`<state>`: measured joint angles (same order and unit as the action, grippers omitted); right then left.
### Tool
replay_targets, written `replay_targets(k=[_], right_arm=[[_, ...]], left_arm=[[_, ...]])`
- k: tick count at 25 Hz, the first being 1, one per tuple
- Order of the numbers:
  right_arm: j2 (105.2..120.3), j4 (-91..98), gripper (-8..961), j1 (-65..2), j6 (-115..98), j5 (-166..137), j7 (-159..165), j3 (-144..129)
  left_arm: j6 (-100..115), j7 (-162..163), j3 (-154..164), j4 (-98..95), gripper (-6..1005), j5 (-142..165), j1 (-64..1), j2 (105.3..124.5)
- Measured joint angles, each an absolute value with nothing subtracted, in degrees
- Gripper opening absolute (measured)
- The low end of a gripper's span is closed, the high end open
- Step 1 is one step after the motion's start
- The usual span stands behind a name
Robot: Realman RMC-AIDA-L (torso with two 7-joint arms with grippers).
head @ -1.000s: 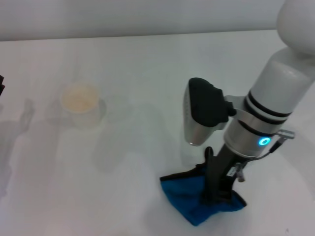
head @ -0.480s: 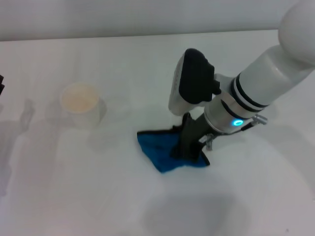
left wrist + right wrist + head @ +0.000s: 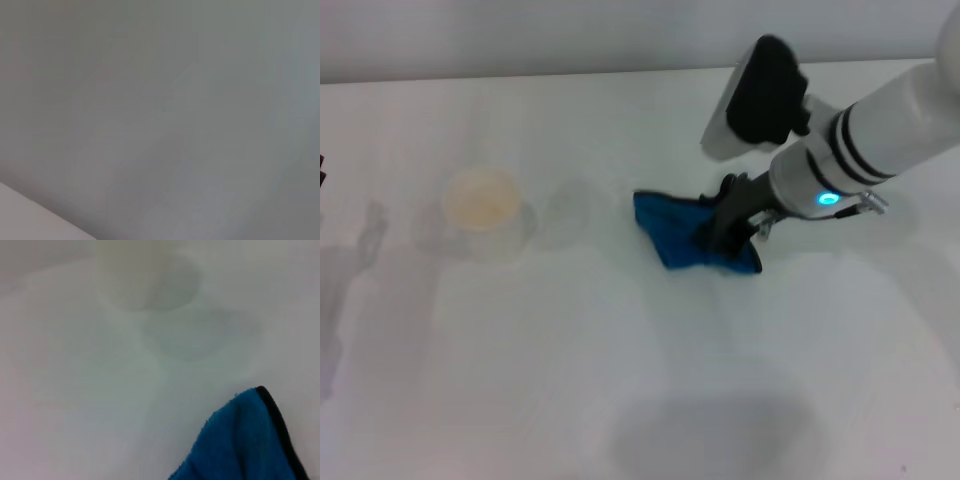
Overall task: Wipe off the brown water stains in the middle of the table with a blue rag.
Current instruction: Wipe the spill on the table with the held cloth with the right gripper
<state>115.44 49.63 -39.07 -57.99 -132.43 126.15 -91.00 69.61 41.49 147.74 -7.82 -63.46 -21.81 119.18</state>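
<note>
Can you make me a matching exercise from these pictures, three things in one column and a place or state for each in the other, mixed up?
Things:
1. blue rag
2. paper cup
3. right gripper

Places or states:
A. standing on the table's left part, apart from the cloth
B. shut, pressing down at mid-table
C. crumpled flat on the table, held near its middle

Pairs: 1-C, 2-A, 3-B
</note>
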Motion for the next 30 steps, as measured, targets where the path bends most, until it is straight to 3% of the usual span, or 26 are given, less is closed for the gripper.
replay_targets(k=[11, 20, 30], right_arm=[[115.23, 45.68, 123, -38.60, -50.58, -132.54, 126.34, -86.97], [111.64, 51.42, 147, -36.14, -66.40, -133.02, 124.92, -80.55], [111.02, 57.34, 173, -33.76, -75.34, -137.45, 124.34, -78.96]], left_arm=[[69.61, 41.48, 147.74, -7.87, 893, -63.45, -21.86, 119.18], [69.61, 41.48, 147.74, -7.92, 892, -63.46, -21.78, 119.18], [69.61, 41.49, 147.74, -7.91, 893, -64.33, -21.53, 119.18]])
